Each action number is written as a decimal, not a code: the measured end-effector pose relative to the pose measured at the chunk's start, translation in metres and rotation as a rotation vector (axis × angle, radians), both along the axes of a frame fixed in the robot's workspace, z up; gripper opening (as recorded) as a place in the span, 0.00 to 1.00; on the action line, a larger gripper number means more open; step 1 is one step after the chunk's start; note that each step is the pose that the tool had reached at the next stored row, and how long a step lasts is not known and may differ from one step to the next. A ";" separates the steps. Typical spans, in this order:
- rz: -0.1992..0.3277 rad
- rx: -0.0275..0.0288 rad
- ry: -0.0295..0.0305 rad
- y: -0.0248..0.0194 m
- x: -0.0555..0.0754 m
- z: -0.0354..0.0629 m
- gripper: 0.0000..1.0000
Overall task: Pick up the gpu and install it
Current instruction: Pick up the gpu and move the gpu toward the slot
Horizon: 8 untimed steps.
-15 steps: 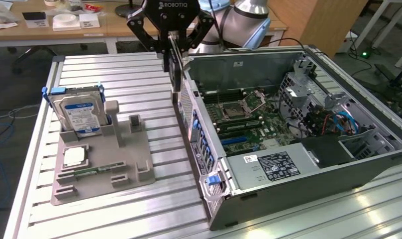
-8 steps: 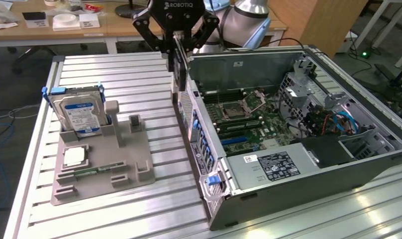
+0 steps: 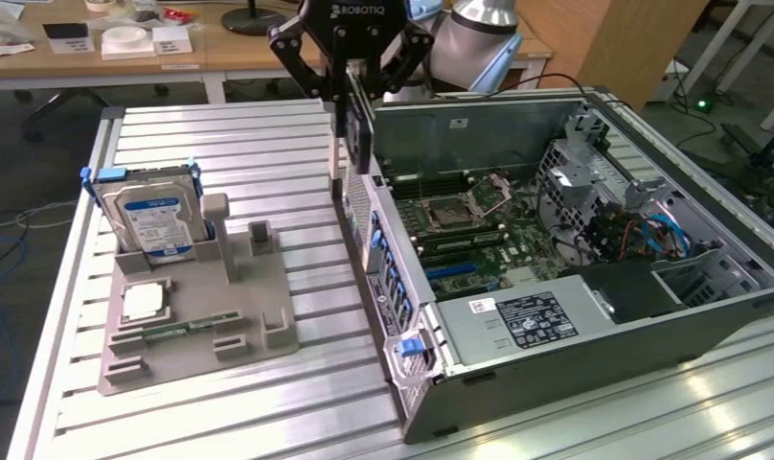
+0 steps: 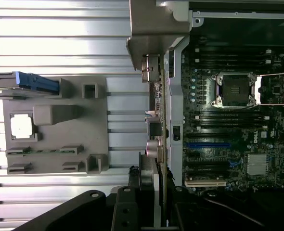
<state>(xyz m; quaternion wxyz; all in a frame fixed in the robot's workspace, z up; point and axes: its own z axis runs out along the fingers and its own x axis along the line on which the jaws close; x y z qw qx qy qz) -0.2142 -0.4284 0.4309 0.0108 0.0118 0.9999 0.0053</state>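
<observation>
Hanging edge-down from the end effector (image 3: pixel 352 86), the gpu (image 3: pixel 353 134) is up in the air, pinched on both flat faces by fingers drawn in narrow around it. It sits above the rear wall of the open computer case (image 3: pixel 592 331), not down in any slot. From the wrist view we look straight along the card: the gpu (image 4: pixel 159 127) shows as a thin line, with its silver bracket (image 4: pixel 156 29) at the far end and the end effector (image 4: pixel 156 197) clamped on the near end. By the look of it this is a light, stiff board, and a delicate one, best held by its upper edge as here, well away from the contact edge and any raised parts; a tilted grip could let it swing. Inside the case lies the motherboard (image 3: pixel 489 244) with an empty processor socket (image 3: pixel 489 196), memory slots beside it, a blue expansion slot (image 4: pixel 207 144) and a pale one (image 4: pixel 204 183), plus a labelled power supply (image 3: pixel 521 321). Over on the exterior view's left, the grey fixture tray (image 3: pixel 202 326) on the slatted surface (image 3: pixel 234 144) holds a hard drive (image 3: pixel 150 216) standing upright, a processor chip (image 3: pixel 145 302) lying flat and a memory stick (image 3: pixel 170 333) in its groove.
</observation>
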 end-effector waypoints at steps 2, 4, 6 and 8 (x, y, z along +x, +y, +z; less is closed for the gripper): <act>0.000 0.0001 0.0000 0.0000 0.003 -0.0001 0.28; 0.000 0.0001 0.0000 0.0000 0.005 -0.0001 0.28; 0.000 0.0000 0.0000 0.0000 0.008 -0.0001 0.28; 0.000 0.0001 -0.0001 0.0000 0.011 -0.0002 0.28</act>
